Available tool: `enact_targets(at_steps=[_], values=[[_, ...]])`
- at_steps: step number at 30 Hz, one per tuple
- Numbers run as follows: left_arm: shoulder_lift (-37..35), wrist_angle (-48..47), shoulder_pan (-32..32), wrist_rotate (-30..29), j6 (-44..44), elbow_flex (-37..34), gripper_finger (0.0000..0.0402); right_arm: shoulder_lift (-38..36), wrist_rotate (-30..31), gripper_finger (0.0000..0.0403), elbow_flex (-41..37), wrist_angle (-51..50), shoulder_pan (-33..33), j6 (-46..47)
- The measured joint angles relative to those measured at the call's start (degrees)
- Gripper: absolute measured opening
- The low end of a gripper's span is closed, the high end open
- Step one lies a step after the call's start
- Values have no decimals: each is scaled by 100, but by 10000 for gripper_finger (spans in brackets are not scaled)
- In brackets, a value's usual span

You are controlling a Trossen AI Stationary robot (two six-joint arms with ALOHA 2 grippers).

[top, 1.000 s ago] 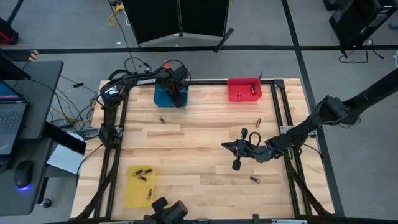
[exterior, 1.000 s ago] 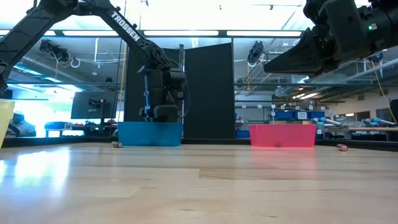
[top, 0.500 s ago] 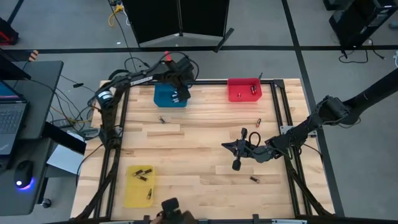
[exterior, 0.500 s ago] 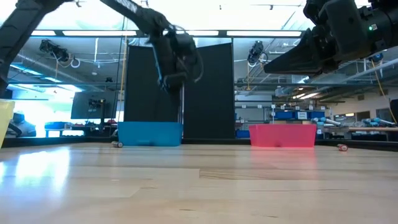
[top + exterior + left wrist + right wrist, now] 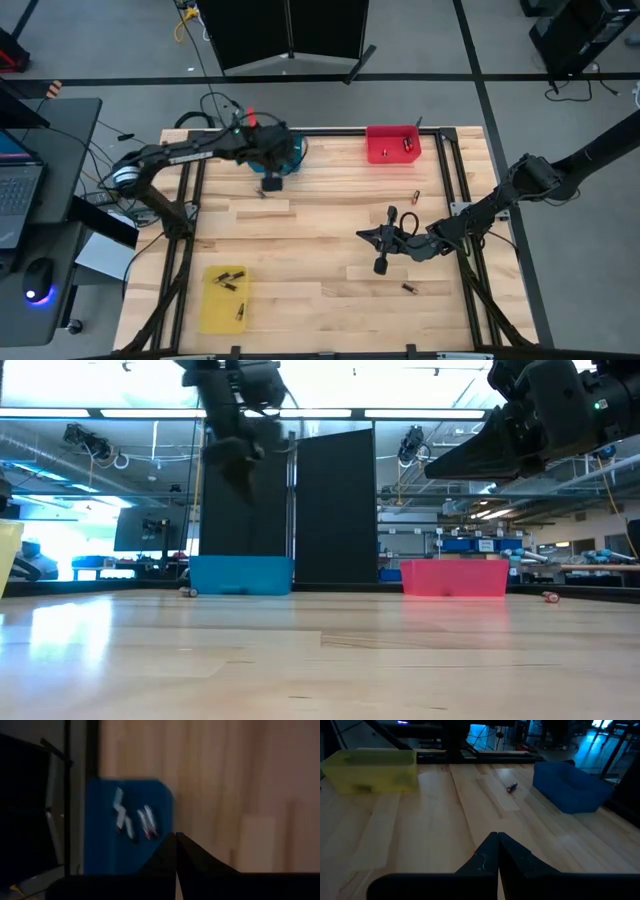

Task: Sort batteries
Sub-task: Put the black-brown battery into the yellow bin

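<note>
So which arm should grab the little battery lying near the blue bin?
Probably the left. Its fingers hang shut just beside the blue bin, almost over that battery. The right arm's fingers are shut too, but they wait farther off, toward the table's middle.

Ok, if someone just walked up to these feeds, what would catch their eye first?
Probably the three bright bins on the wooden table: the blue bin and red bin along the far edge, the yellow bin at the near left corner. Next, the left gripper raised by the blue bin, shut, and the right gripper shut above mid-table. A few loose batteries lie scattered on the right.
</note>
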Motion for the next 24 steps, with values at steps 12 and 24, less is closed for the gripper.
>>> enact_targets(at_steps=[12,24], values=[[-997,-222,-80,641,452,-1841,5,0,-87,13,0,53,-46,153],[-656,510,-75,640,762,-2494,77,0,-242,13,-2,52,-133,214]])
